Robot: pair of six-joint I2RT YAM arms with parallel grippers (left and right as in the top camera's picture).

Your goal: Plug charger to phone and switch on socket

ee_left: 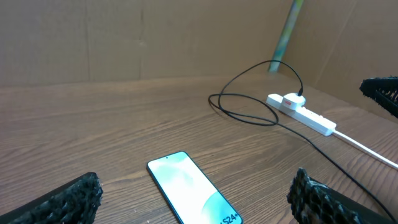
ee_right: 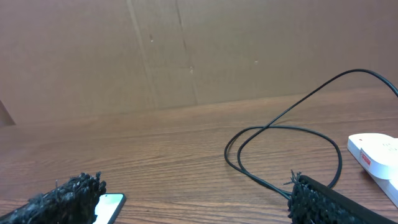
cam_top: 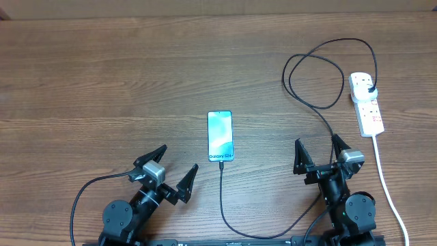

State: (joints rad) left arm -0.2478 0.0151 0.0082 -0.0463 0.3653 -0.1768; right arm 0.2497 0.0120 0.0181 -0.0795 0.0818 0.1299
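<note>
Wood-grain table (cam_top: 102, 82), carrying three task items.

Lying flat and face up at the centre: phone (cam_top: 220, 135), screen glowing pale teal.

Running from the phone's near edge toward the arms, sweeping right along the table's near edge, then looping up to the far right: charger (cam_top: 222, 198), a thin black cable. Tip meeting the phone's bottom edge; not possible to tell whether fully seated.

Sitting in the far end of the socket (cam_top: 367, 104), a white strip near the right edge: white plug (cam_top: 369, 89).

Hanging either side of the phone's near end: left gripper (cam_top: 180, 156) and right gripper (cam_top: 316, 140), both with jaws spread wide, gripping nothing. Cable passing just beside the right gripper's outer finger.

Judging the step in hand as confirming the connector, then switching on. Favouring the right gripper, being nearer the strip. Worth rising clear of the cable loop first, coming down from above, and pressing one fingertip on the rocker beside the plug. Avoiding shoving the strip or dragging the cable out of the phone. Switch position too small for reading.
</note>
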